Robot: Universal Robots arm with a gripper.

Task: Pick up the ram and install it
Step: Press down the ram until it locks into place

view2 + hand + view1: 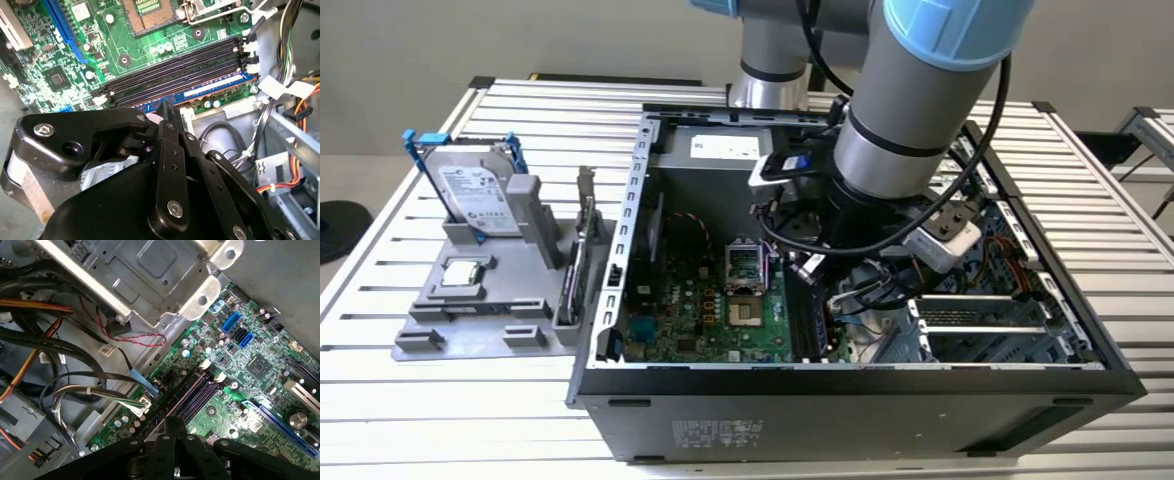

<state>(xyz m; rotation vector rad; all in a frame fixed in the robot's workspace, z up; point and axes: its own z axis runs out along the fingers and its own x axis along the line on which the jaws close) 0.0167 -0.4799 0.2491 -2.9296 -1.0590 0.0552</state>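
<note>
The ram is a dark blue stick with a white label. It stands on edge in the outermost of the long black memory slots on the green motherboard. In the second wrist view my gripper has its black fingers drawn together over one part of the stick, which hides that part. The first wrist view shows the gripper tips meeting just above the same slots. From the exterior view, my arm reaches down into the open computer case.
Cable bundles and a metal drive cage crowd the case beside the slots. The CPU socket lies beyond the slots. Outside the case, a grey fixture holds a hard drive with blue rails, a chip and an upright card.
</note>
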